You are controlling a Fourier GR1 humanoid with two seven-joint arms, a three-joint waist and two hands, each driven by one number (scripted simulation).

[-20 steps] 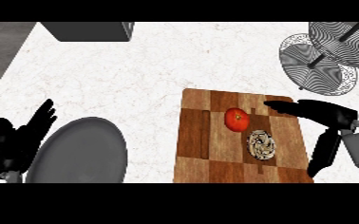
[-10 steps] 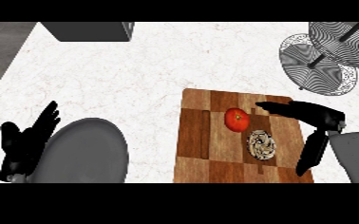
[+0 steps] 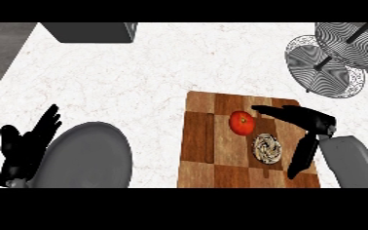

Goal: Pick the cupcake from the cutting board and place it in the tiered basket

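Left hand (image 3: 28,146) is resting at the lower left edge, fingers straight and spread, lying just beside a grey plate (image 3: 86,158) and overlapping its left rim. Right hand (image 3: 305,131) is coming in from the lower right over the cutting board (image 3: 215,146) – fingers stretched wide, holding nothing. One part is pointing left along the board toward the tomato (image 3: 242,122), tip just beside it; another is hanging down the board's right side. Cupcake (image 3: 267,148) is sitting on the board between those two parts of the hand, near but apart from both, just below-right of the tomato. Farther back on the white counter (image 3: 144,73) – tiered basket (image 3: 327,61) is standing at the upper right, just beyond the board's far right corner. A dark grey box (image 3: 90,31) is sitting at the top left edge.
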